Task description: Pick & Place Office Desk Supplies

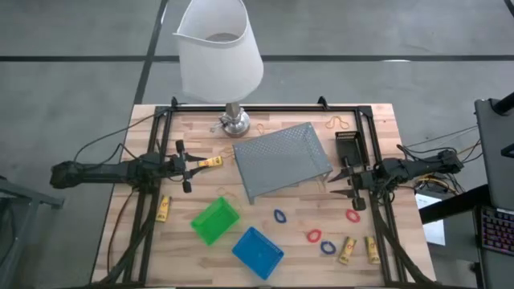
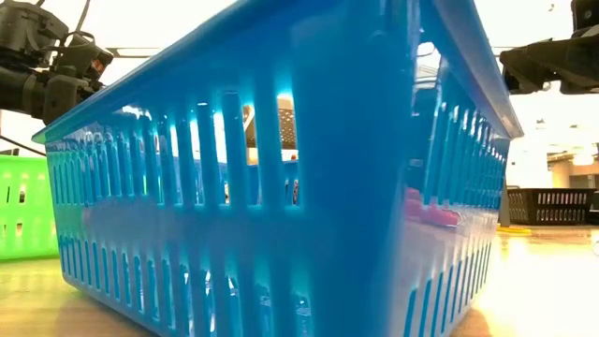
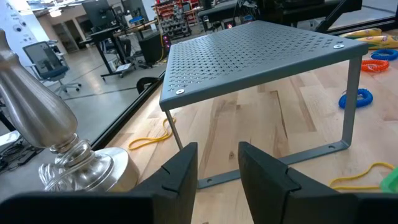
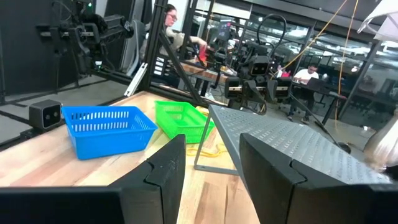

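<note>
My left gripper hovers open at the table's left, pointing at the grey mesh tray; its fingers hold nothing. A yellow stick lies just past its tips and is hidden in the left wrist view. My right gripper is open and empty at the tray's right side. The green bin and blue bin stand near the front edge, the black bin at the right. Other yellow sticks, red loops, blue loops and rubber bands lie on the wood.
The white-shaded lamp stands at the far edge, its metal base close to my left gripper. The mesh tray stands on thin legs mid-table. A black frame rail runs around the table. People sit in the room beyond.
</note>
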Robot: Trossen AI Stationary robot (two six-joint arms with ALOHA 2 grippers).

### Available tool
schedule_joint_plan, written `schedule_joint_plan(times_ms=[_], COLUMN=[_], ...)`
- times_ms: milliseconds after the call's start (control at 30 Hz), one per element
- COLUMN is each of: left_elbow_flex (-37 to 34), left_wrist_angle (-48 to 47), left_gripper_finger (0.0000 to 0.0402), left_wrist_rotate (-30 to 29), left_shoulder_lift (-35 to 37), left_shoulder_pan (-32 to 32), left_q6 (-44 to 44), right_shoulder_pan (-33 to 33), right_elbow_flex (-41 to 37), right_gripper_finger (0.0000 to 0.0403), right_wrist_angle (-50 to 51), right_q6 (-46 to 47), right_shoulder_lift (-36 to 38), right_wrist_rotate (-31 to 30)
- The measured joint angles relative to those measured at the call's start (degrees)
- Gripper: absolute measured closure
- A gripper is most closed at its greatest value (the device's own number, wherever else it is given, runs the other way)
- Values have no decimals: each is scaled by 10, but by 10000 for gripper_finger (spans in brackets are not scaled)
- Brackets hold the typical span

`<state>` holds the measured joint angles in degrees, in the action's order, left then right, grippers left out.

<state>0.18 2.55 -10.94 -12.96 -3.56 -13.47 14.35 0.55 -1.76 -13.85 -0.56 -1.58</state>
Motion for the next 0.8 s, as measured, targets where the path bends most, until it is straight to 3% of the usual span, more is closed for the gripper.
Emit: schedule_joint_plan(times_ms=[233, 800], left_elbow_flex=[0, 0], left_wrist_angle=[0, 0], left_gripper_finger=[284, 284], left_wrist_rotate=[0, 0], left_shoulder_lift=[0, 0], left_shoulder_pan=[0, 0], left_q6=[0, 0], right_shoulder_pan=[0, 0], right_elbow_flex=[0, 0], right_gripper_finger=[254, 254], right_wrist_angle=[0, 0], right_q6=[-76, -34], right_shoulder_lift=[0, 0], right_wrist_rotate=[0, 0])
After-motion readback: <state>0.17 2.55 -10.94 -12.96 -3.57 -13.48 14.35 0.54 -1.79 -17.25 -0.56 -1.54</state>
